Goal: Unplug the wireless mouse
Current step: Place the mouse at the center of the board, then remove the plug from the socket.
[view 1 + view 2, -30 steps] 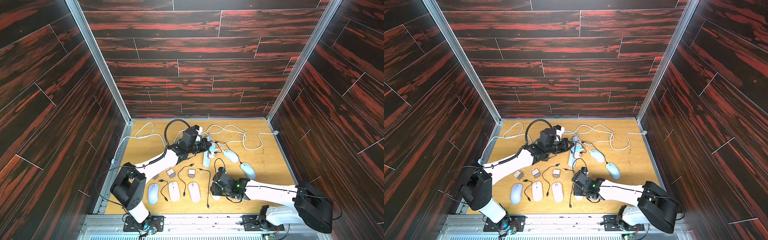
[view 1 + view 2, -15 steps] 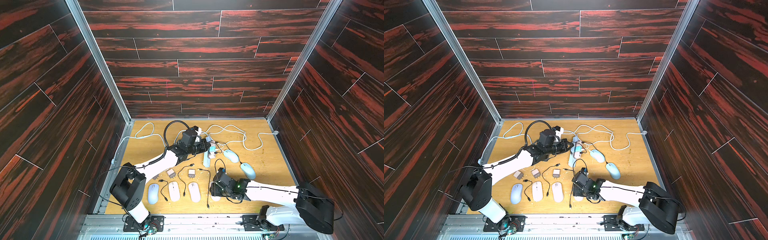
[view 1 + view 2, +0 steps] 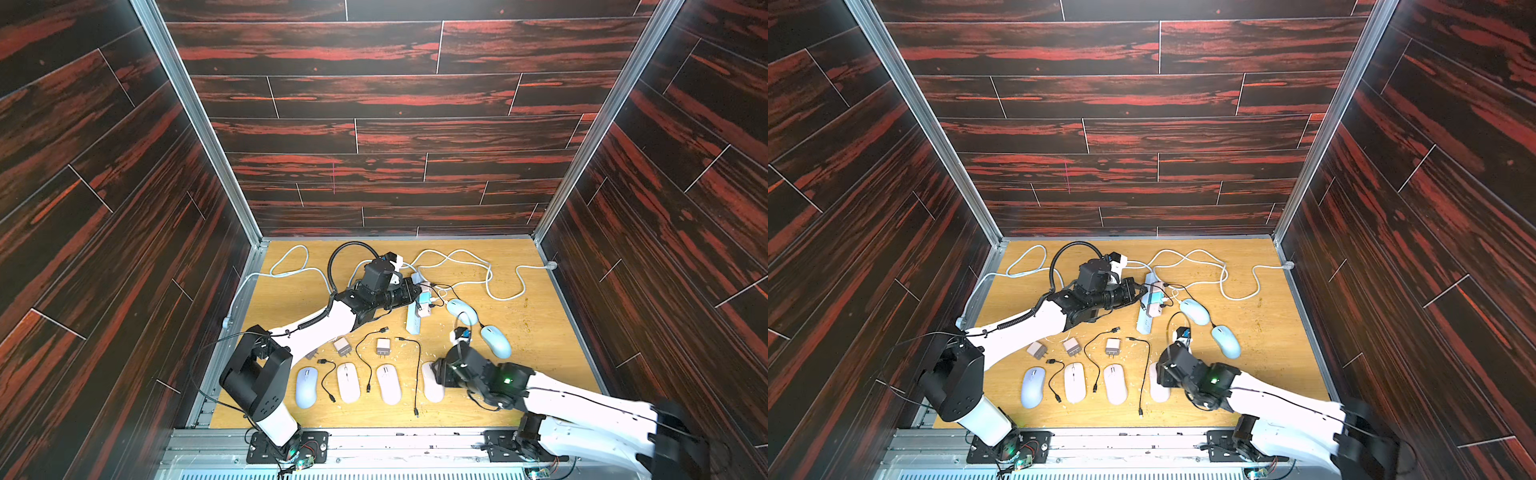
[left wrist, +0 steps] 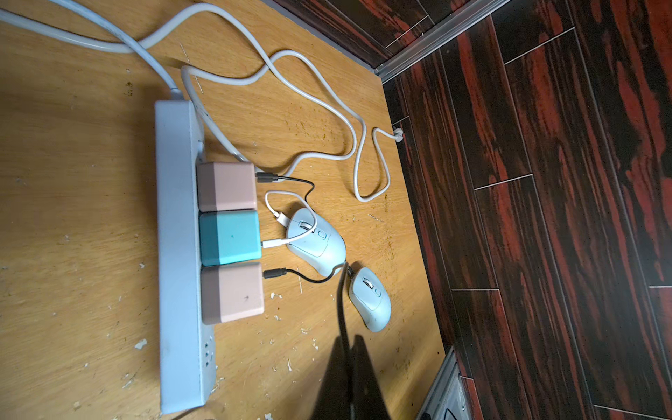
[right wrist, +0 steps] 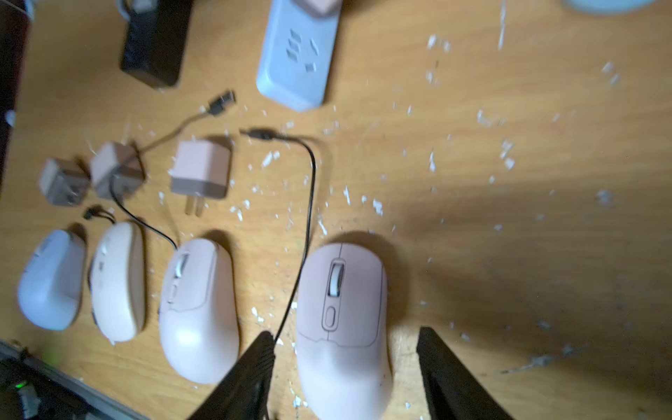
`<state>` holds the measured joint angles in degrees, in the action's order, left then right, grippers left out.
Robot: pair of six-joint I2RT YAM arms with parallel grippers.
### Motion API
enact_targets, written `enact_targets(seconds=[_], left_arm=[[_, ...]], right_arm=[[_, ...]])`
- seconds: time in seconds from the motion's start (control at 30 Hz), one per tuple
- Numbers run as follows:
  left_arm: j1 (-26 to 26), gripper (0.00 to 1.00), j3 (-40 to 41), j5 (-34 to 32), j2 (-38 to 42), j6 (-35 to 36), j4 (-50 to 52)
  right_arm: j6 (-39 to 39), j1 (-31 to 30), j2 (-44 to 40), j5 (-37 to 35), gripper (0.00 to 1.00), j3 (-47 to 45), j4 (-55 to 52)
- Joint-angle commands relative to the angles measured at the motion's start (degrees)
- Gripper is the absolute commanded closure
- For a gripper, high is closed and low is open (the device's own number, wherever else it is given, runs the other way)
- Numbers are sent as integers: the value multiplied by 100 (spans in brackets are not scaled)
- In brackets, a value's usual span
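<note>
A pink wireless mouse (image 5: 342, 309) lies on the wooden floor at the right end of a row of mice (image 3: 432, 388), with no cable in it. My right gripper (image 5: 345, 336) is open above it, lifting away. A loose black cable (image 5: 311, 203) passes its one finger (image 5: 260, 352). My left gripper (image 4: 347, 340) hovers beside the power strip (image 4: 178, 254), shut on a black cable (image 4: 342, 298) that comes from the chargers. Two light-blue mice (image 4: 320, 243) (image 4: 372, 302) lie beyond the strip with cables plugged in.
Three chargers, pink (image 4: 225, 187), teal (image 4: 229, 238) and pink (image 4: 232, 292), sit in the strip. Three more mice (image 3: 348, 382) lie in the row, with loose chargers (image 3: 382, 345) and black cables behind them. White cord (image 3: 490, 286) loops across the back.
The right gripper has risen off the pink mouse and moved slightly aside. The left arm has not moved.
</note>
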<state>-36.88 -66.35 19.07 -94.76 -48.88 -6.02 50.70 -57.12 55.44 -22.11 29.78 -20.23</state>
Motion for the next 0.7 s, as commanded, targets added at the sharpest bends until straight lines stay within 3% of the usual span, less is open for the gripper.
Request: enact_targets(seconds=[0.0,0.17,0.23,0.47,0.67], left_arm=[[28,100,143,17,241,60,-86],[37,100,237,-23,344,80,-92],[34,100,231,2,354,97,-75],[39,100,71,-3,401,200,136],[76,100,-68,47,369,230,227]], right_arm=[[-833,772,-286,-37,36,72,-191],[-1290,2309,-481,1596,43,-44,661],[-1194,2623,-304,2163,46,-141,1281],[-401,2671,1138,2994,50,-729,4449],[-224,2665,2164,2980,41,-667,5750]])
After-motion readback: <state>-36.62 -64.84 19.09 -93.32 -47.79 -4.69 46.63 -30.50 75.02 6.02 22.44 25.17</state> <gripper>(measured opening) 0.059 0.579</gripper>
